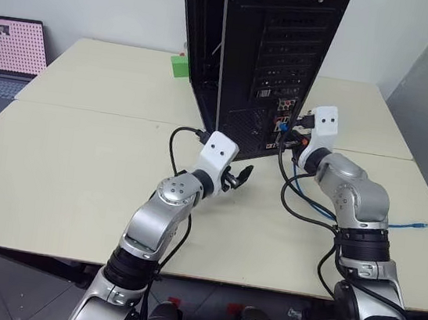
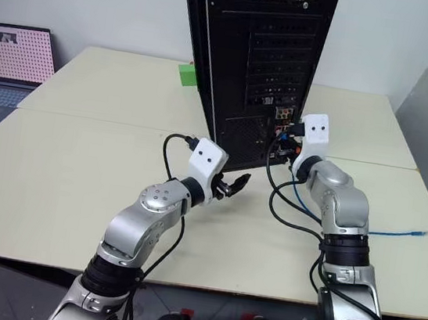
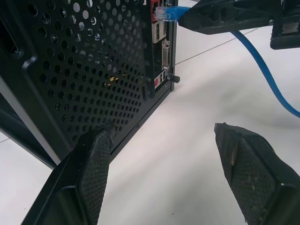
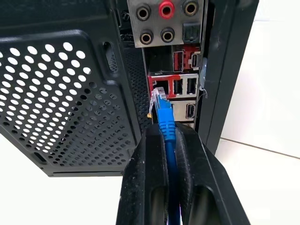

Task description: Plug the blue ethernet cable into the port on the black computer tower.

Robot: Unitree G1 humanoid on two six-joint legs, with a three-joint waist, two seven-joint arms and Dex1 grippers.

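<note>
The black computer tower (image 1: 259, 55) stood upright on the pale, smooth surface (image 1: 79, 166), a big rigid metal case with slotted covers and a perforated mesh panel low on its rear face; it looked heavy enough not to shift under a light push. Behind it sat a small green block (image 1: 180, 65), and a laptop (image 1: 7, 54) lay off at the left edge.

The blue ethernet cable (image 4: 167, 136) trailed from the tower's rear across the surface, its far plug (image 1: 423, 225) lying loose well to the right. It was thin, round, light and limp, so only the short stretch behind the plug would steer. The right gripper (image 4: 165, 136) had its jaws pressed together, pinching the cable right at the boot, the sensible place to hold it.

The clear-blue plug (image 4: 158, 101) was small, hard plastic, with a latch tab that seemed liable to snap if forced crooked. Its tip sat at the mouth of the port (image 4: 160, 88), a squarish metal-rimmed socket in the red-edged cluster; whether it had seated could not be told.

The left gripper (image 3: 164, 154) hovered near the mesh, jaws spread and empty.
</note>
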